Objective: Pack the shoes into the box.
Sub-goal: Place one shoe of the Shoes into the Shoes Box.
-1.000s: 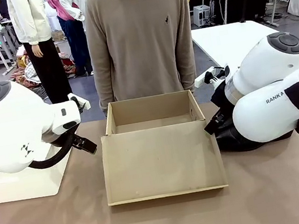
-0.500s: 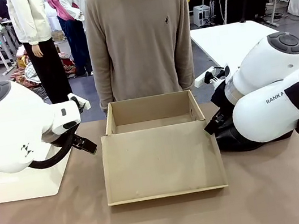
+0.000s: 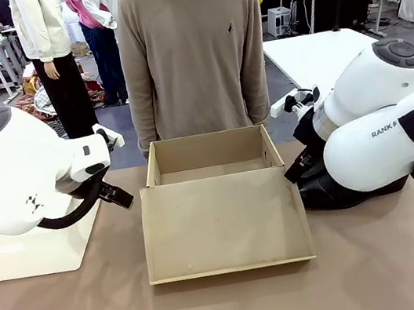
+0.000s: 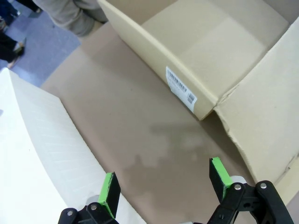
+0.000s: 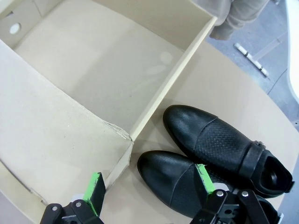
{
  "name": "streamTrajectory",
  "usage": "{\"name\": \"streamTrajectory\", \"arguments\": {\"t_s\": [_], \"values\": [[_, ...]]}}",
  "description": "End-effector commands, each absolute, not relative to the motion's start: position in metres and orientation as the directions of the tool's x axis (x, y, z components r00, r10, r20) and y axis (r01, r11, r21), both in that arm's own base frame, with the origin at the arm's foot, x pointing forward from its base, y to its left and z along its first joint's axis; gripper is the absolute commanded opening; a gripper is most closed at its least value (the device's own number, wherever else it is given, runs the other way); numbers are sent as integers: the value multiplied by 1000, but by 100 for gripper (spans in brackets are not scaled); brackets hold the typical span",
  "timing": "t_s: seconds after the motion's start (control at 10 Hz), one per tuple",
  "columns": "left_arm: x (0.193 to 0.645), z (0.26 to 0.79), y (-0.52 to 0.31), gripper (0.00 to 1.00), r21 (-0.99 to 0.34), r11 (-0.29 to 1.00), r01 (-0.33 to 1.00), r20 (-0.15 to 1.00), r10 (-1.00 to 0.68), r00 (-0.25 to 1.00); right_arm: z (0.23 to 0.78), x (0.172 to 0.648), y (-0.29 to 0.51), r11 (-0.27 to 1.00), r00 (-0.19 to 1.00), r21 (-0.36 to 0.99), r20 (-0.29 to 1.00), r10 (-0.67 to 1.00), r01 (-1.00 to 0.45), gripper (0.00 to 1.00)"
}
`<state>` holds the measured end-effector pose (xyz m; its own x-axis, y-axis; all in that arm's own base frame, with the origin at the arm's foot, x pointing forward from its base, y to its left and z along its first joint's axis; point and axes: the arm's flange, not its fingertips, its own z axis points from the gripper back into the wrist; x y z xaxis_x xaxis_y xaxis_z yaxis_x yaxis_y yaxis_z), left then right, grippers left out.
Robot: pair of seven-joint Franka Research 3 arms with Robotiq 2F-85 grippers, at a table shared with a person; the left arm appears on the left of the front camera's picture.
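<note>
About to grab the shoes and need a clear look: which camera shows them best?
Right wrist view: both shoes lie side by side on the table beside the box, with uppers and a strap plain. The front view gives a dark shape, mostly hidden under the right arm. The left wrist view faces the box's labelled wall.

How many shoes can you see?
2. Both stand side by side on the table, just outside the box. The near shoe lies by the open right end effector, which hides its heel; the strapped shoe lies just beyond it.
</note>
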<state>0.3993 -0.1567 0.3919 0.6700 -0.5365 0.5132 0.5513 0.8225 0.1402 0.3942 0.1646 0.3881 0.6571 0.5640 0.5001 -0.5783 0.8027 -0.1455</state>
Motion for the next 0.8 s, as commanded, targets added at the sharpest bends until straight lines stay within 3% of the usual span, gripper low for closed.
{"name": "streamTrajectory", "arguments": {"t_s": [0.0,0.7], "values": [[390,420,-157,100,154,797,584,502,-572,649,422,390,156,795,657,-115,499,565,-596,100],[372,509,-164,100,172,719,673,492,-655,574,508,369,138,794,621,-133,552,557,-593,100]]}}
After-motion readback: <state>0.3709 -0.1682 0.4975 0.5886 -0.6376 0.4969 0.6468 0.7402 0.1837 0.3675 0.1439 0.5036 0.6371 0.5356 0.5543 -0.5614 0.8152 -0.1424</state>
